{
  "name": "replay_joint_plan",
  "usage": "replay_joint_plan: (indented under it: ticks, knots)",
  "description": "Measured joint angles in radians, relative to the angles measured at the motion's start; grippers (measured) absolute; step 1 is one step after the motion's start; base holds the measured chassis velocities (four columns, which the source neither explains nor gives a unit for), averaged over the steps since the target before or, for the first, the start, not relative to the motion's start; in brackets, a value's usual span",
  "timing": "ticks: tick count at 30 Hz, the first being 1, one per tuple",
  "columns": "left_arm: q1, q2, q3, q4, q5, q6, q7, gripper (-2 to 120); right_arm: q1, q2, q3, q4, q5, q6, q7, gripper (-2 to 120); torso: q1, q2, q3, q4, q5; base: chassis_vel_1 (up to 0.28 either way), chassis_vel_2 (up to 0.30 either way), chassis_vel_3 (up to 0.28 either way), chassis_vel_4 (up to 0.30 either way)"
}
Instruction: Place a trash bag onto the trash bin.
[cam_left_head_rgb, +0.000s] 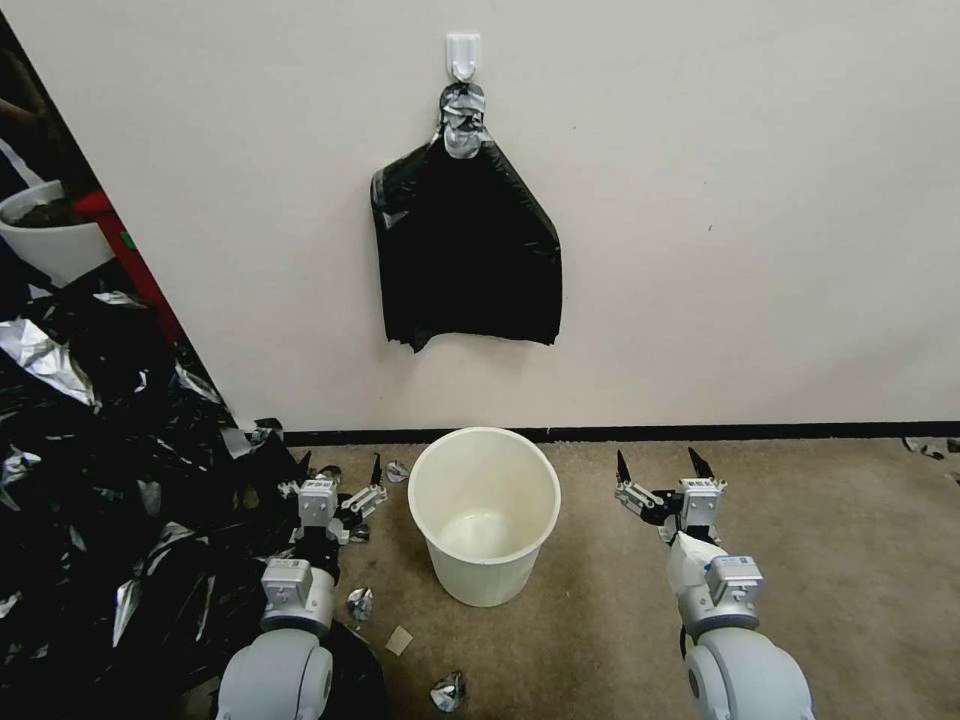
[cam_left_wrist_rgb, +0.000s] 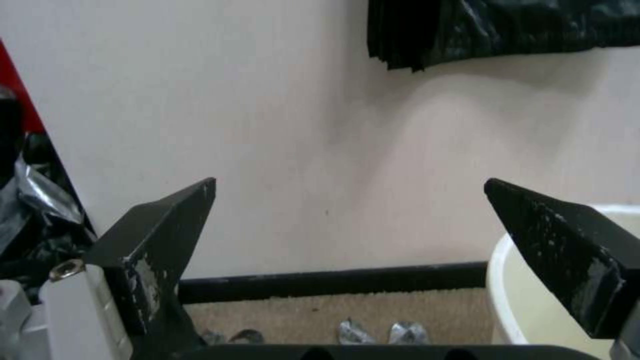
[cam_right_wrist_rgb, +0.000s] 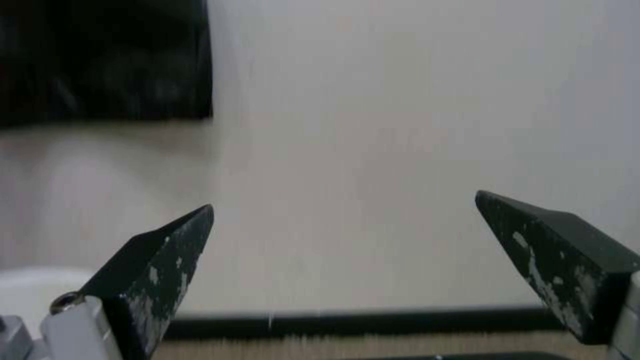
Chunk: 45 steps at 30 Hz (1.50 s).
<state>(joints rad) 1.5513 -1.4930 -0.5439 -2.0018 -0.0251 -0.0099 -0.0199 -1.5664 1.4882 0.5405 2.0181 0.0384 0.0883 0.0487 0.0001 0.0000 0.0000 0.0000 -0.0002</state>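
Both arms reach forward low over the carpet, jaws spread wide and empty: left gripper (cam_left_head_rgb: 340, 470) and right gripper (cam_left_head_rgb: 659, 464) flank the trash bin (cam_left_head_rgb: 484, 515) at lower centre, bare of any bag.

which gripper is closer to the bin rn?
Left. The left gripper sits just beside the trash bin, on its left; the right gripper is farther off on the right.

No writing, brand, number or sign can be read on anything here; small labels on the robot's wrists are too small to make out.
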Motion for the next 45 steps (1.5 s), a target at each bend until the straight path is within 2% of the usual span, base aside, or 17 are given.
replay_joint_plan:
  ticks: [1, 3, 4, 6, 7, 11, 14, 16, 20, 24, 25, 28, 30, 32, 41, 45]
  knots:
    - [0.0, 0.0, 0.0, 0.0, 0.0, 0.0, 0.0, 100, 0.0, 0.0, 0.0, 0.0, 0.0, 0.0, 0.0, 100, 0.0, 0.0, 0.0, 0.0, 0.0, 0.0, 0.0, 0.0, 0.0]
    - [0.006, 0.023, 0.02, -0.018, -0.079, -0.037, -0.064, 100, -0.019, -0.015, -0.011, 0.022, 0.044, 0.098, 0.054, 100, 0.0, 0.0, 0.0, 0.0, 0.0002, 0.0, 0.0, 0.0, 0.0]
    - [0.006, 0.023, 0.02, -0.018, -0.079, -0.037, -0.064, 100, -0.019, -0.015, -0.011, 0.022, 0.044, 0.098, 0.054, 100, 0.0, 0.0, 0.0, 0.0, 0.0002, 0.0, 0.0, 0.0, 0.0]
    - [0.014, 0.052, 0.046, -0.04, -0.179, -0.082, -0.144, 100, -0.035, -0.028, -0.02, 0.041, 0.08, 0.179, 0.099, 100, 0.0, 0.0, 0.0, -0.0001, 0.0, 0.0, 0.0, 0.0, 0.0]
    - [0.018, 0.065, 0.057, -0.05, -0.224, -0.103, -0.181, 100, -0.037, -0.029, -0.022, 0.043, 0.085, 0.19, 0.106, 100, 0.0, 0.0, 0.0, -0.0001, 0.0002, 0.0, 0.0, 0.0, 0.0]
    - [0.022, 0.078, 0.068, -0.059, -0.268, -0.124, -0.217, 100, -0.039, -0.03, -0.022, 0.044, 0.088, 0.196, 0.108, 100, 0.0, 0.0, 0.0, 0.0, 0.0003, 0.0, 0.0, 0.0, 0.0]
    - [0.022, 0.079, 0.069, -0.06, -0.272, -0.125, -0.22, 100, -0.034, -0.032, -0.021, 0.038, 0.079, 0.211, 0.102, 100, 0.0, 0.0, 0.0, -0.0002, 0.0003, 0.0, 0.0, 0.0, 0.0]
    - [0.022, 0.079, 0.07, -0.06, -0.272, -0.126, -0.22, 100, 0.005, -0.039, -0.009, -0.013, 0.012, 0.285, 0.047, 100, 0.0, 0.0, 0.0, 0.0002, 0.0002, 0.0, 0.0, 0.0, 0.0]
    - [0.02, 0.082, 0.063, -0.056, -0.253, -0.15, -0.215, 100, 0.02, -0.032, -0.011, -0.041, -0.023, 0.303, 0.024, 100, 0.0, 0.0, 0.0, 0.0002, 0.0002, 0.0, 0.0, 0.0, 0.0]
    - [-0.003, 0.1, -0.003, -0.008, -0.085, -0.297, -0.138, 100, 0.018, -0.024, -0.011, -0.06, -0.052, 0.307, 0.009, 100, 0.0, 0.0, 0.0, 0.0, 0.0002, 0.0, 0.0, 0.0, 0.0]
    - [-0.003, 0.1, -0.003, -0.008, -0.085, -0.297, -0.138, 100, 0.018, -0.024, -0.011, -0.06, -0.052, 0.307, 0.009, 100, 0.0, 0.0, 0.0, 0.0, 0.0002, 0.0, 0.0, 0.0, 0.0]
    - [-0.011, 0.107, -0.022, 0.028, -0.008, -0.369, -0.093, 100, 0.013, -0.02, -0.01, -0.065, -0.058, 0.307, 0.003, 100, 0.0, 0.0, 0.0, 0.0, 0.0003, 0.0, 0.0, 0.0, 0.0]
    - [-0.011, 0.107, -0.017, 0.037, -0.003, -0.375, -0.087, 100, 0.012, -0.017, -0.01, -0.07, -0.06, 0.308, 0.003, 100, 0.0, 0.0, 0.0, 0.0, -0.0006, 0.0, 0.0, 0.0, 0.0]
    - [-0.009, 0.105, -0.009, 0.044, -0.001, -0.379, -0.082, 100, 0.01, -0.008, -0.012, -0.078, -0.064, 0.312, 0.001, 100, 0.0, 0.0, 0.0, -0.0001, 0.0005, 0.0, 0.0, 0.0, 0.0]
    - [0.005, 0.088, 0.003, 0.047, -0.034, -0.373, -0.081, 100, 0.024, -0.004, -0.028, -0.102, -0.064, 0.322, -0.005, 100, 0.0, 0.0, 0.0, -0.0001, 0.0002, 0.0, 0.0, 0.0, 0.0]
    - [0.019, 0.087, 0.01, 0.037, -0.079, -0.354, -0.081, 100, 0.065, -0.013, -0.06, -0.127, 0.0, 0.322, -0.014, 100, 0.0, 0.0, 0.0, -0.0003, 0.0001, 0.0, 0.0, 0.0, 0.0]
